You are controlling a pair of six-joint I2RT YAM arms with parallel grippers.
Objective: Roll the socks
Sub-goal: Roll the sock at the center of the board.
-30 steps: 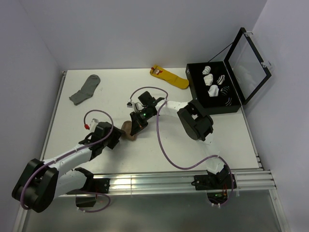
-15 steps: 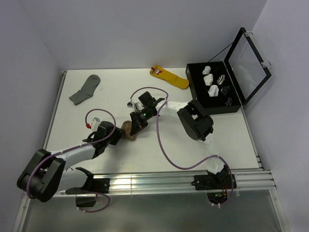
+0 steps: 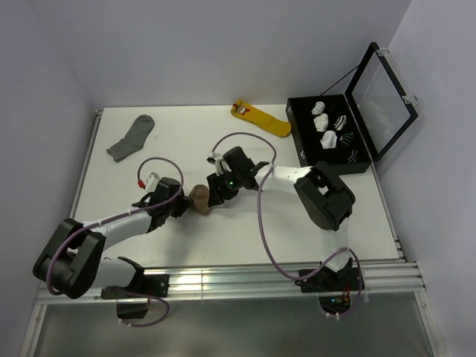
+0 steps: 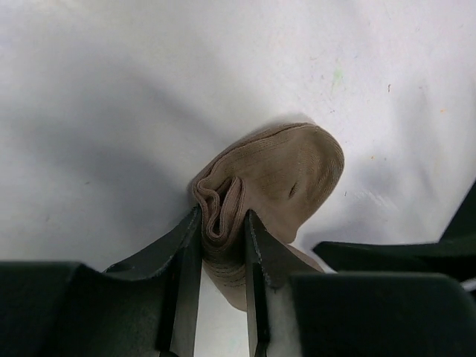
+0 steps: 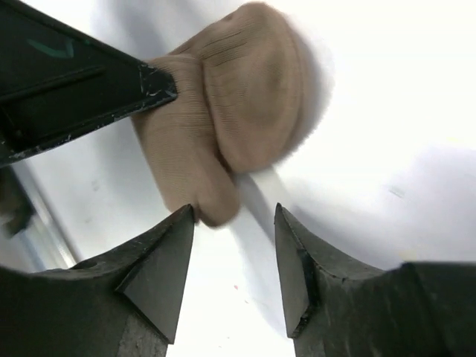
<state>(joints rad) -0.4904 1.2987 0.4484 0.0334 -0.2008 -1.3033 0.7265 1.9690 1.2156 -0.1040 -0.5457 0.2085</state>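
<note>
Top external view gives the whole layout: the tan-brown fabric sock (image 3: pixel 199 198) is bunched into a small lump on the white table (image 3: pixel 178 134), a bit left of frame centre. The left gripper (image 3: pixel 184 202) is on its left side and the right gripper (image 3: pixel 216 195) on its right. You also get a flat grey sock (image 3: pixel 130 139) at upper left, a yellow sock with a red tag (image 3: pixel 262 120) at top middle, and an open black case (image 3: pixel 299 145) of white rolled socks at upper right. None of that shows on the wrist cams.

What you can't read from above is the grip. Left wrist view settles it: both black fingers are clamped on a folded ridge of the sock, and the rounded rest bulges past the tips toward frame centre. Right wrist view shows that gripper's jaws spread apart, holding nothing. The sock sits just beyond its tips in the upper middle, one lobe brushing the left-hand fingertip, while a left-gripper finger comes in from the upper left and touches the fabric.
</note>
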